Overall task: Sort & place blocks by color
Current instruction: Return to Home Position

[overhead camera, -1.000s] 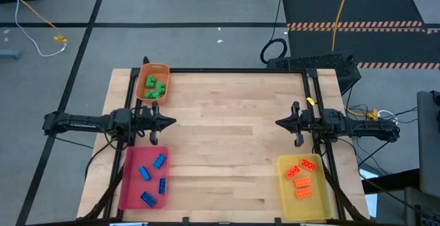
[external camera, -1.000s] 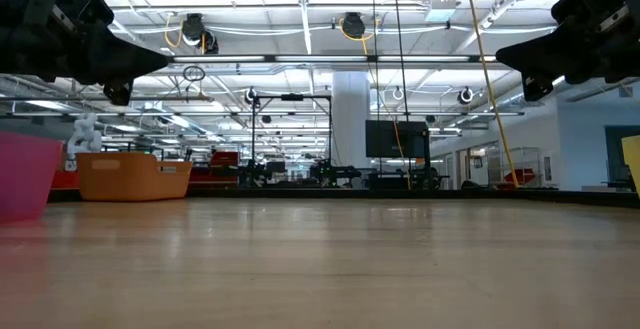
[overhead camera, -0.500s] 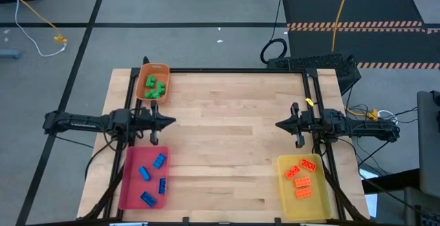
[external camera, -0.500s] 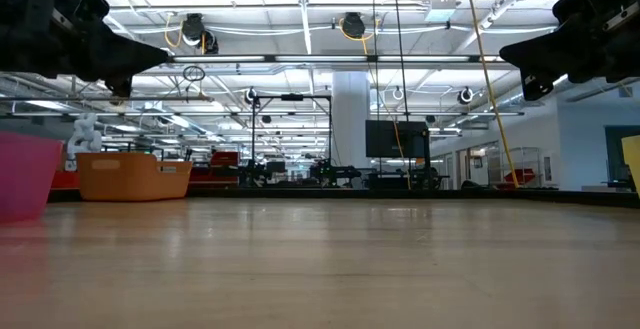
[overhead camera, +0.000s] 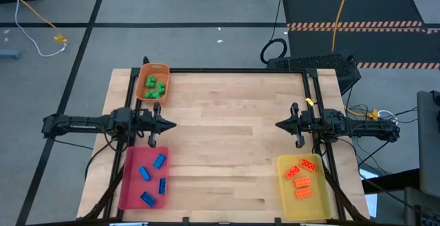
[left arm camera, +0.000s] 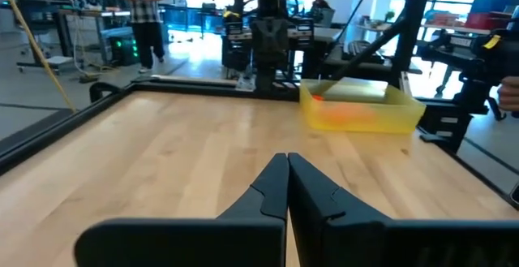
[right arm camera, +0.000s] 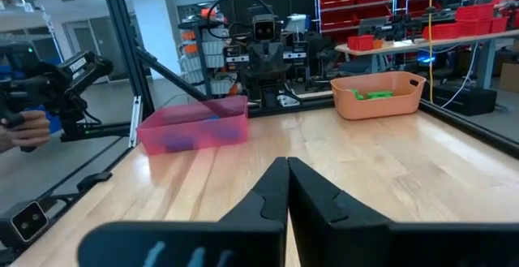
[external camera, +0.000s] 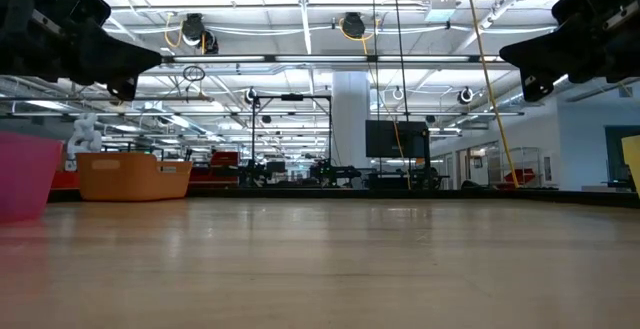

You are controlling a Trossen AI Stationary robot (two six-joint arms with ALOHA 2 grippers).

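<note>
Overhead camera looks straight down, low one level across the table; wrist cameras face each other across it

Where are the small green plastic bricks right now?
In the overhead view, the small green studded plastic bricks lie in the orange plastic tray at the upper left corner of the wooden table, near the left pincer.

Four blue blocks, four orange blocks, perhaps four green blocks; three trays.

No readable text anywhere right now: no lettering, label, brand, number or sign can be made out in any view.
</note>
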